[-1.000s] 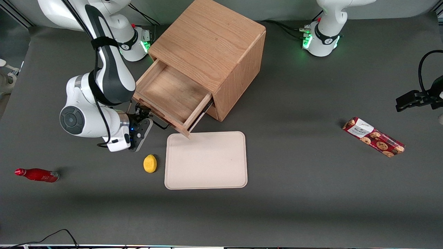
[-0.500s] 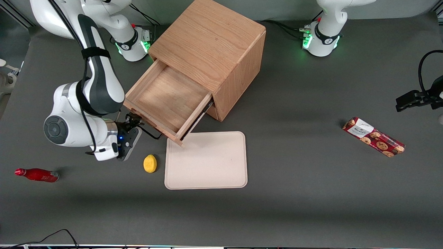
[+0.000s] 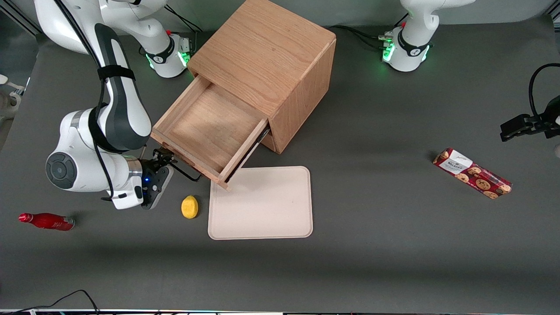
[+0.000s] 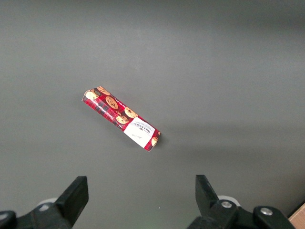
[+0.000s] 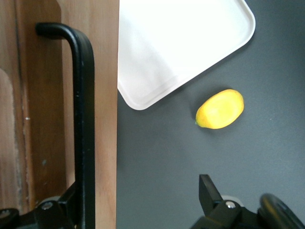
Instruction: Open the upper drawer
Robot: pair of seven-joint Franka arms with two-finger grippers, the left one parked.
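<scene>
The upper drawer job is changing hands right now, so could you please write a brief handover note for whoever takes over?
Gripper: at the black handle on the upper drawer front, with one finger on each side of the bar; open.
Upper drawer: pulled well out of the oak cabinet, tray bare, its corner over the white tray. A lemon lies nearby.
Done: the opening, it seems.
Left: draw the gripper away from the handle.

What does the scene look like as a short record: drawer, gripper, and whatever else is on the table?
drawer: light wood upper drawer of oak cabinet, pulled out
gripper: right gripper open, at the drawer's thin black wire handle
nearer front camera: yellow lemon beside cream rectangular tray
working arm's end: red bottle
parked arm's end: red cookie box
</scene>
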